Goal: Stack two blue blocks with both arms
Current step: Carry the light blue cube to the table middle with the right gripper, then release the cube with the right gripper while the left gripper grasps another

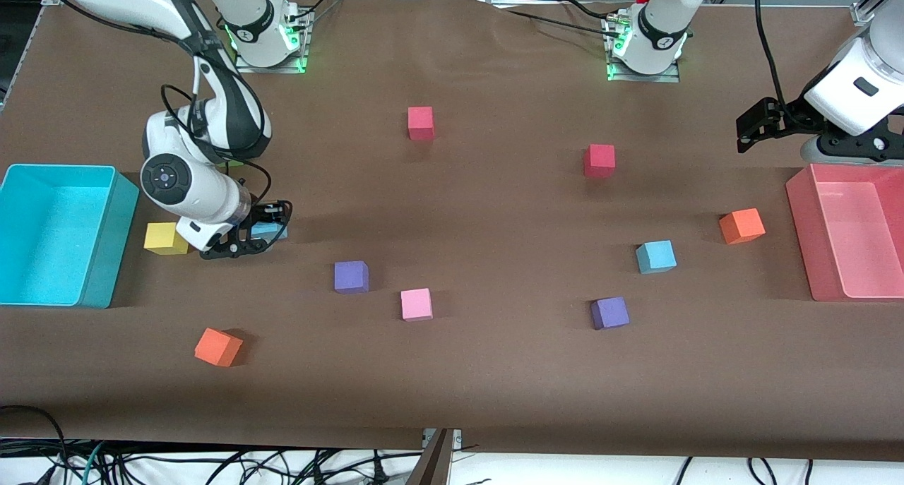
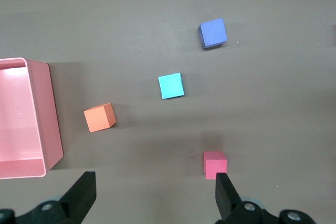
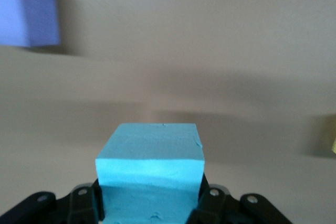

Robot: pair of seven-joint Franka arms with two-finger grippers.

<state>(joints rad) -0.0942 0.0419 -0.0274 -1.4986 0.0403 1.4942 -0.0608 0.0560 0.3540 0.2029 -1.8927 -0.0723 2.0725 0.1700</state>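
Note:
My right gripper point(image 1: 263, 225) is low over the table beside the yellow cube, shut on one sky-blue block point(image 1: 274, 231). In the right wrist view the block point(image 3: 149, 166) fills the gap between the fingers of that gripper point(image 3: 149, 205). The second blue block point(image 1: 656, 256) rests on the table toward the left arm's end; it also shows in the left wrist view point(image 2: 171, 86). My left gripper point(image 1: 754, 126) hangs open and empty high over the table beside the pink bin, and its fingers spread wide in the left wrist view point(image 2: 155, 198).
A teal bin point(image 1: 120, 210) stands at the right arm's end and a pink bin point(image 1: 805, 224) at the left arm's end. A yellow cube point(image 1: 165, 238), purple cubes point(image 1: 351, 276) point(image 1: 609, 313), orange cubes point(image 1: 218, 347) point(image 1: 741, 226), a pink cube point(image 1: 417, 304) and red cubes point(image 1: 420, 123) point(image 1: 599, 160) lie scattered.

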